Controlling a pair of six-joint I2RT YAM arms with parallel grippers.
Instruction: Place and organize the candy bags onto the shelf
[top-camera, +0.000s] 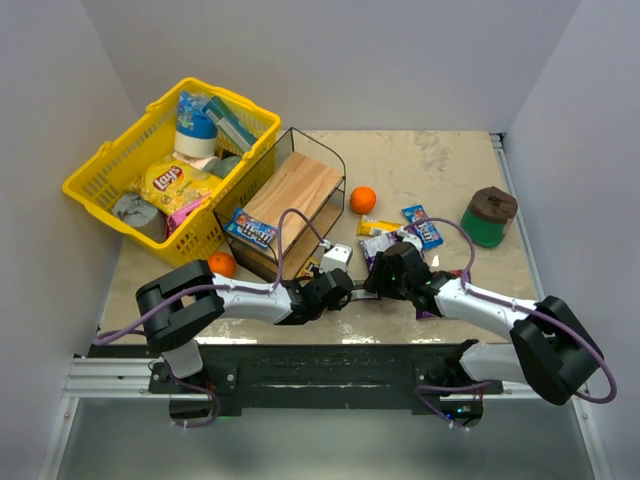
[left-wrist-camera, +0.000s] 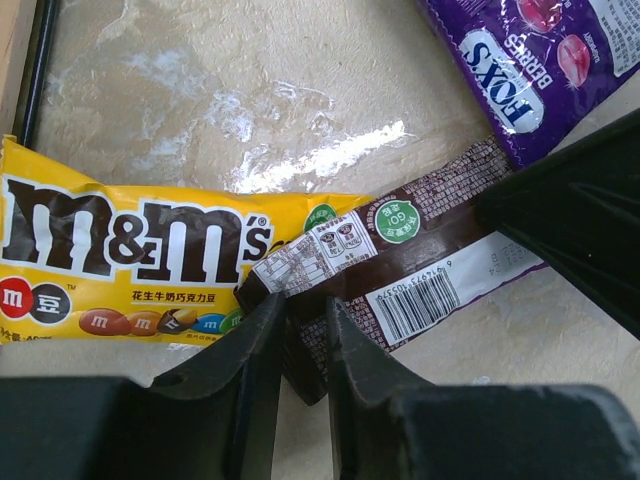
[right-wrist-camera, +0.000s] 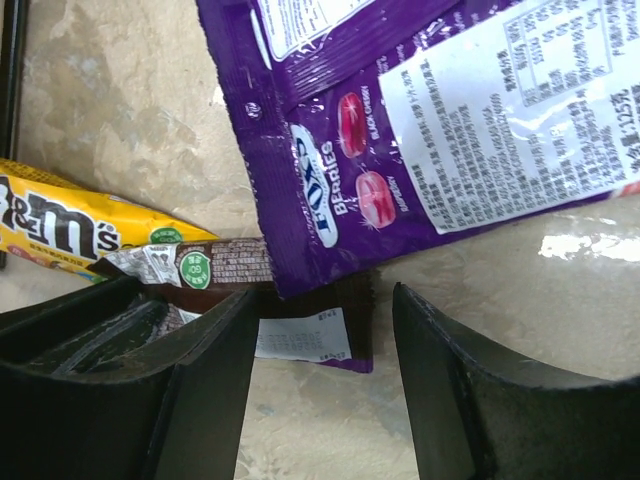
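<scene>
A brown candy bag (left-wrist-camera: 400, 240) lies flat on the table between my two grippers. My left gripper (left-wrist-camera: 303, 305) is shut on its near corner. My right gripper (right-wrist-camera: 322, 295) is open, and the bag's other end (right-wrist-camera: 330, 320) lies between its fingers. A yellow M&M's bag (left-wrist-camera: 130, 260) lies beside it, and a purple Fox's bag (right-wrist-camera: 400, 150) overlaps its far end. In the top view the grippers, left (top-camera: 340, 290) and right (top-camera: 385, 275), meet in front of the shelf (top-camera: 295, 190). A blue candy bag (top-camera: 250, 228) rests on the shelf's top tier.
A yellow basket (top-camera: 100, 170) with a Lay's bag and other goods stands at the back left. Oranges (top-camera: 222, 264) lie beside the shelf (top-camera: 362, 199) and by the basket. A blue bag (top-camera: 423, 228), a yellow bar (top-camera: 380, 226) and a green container (top-camera: 489, 216) lie to the right.
</scene>
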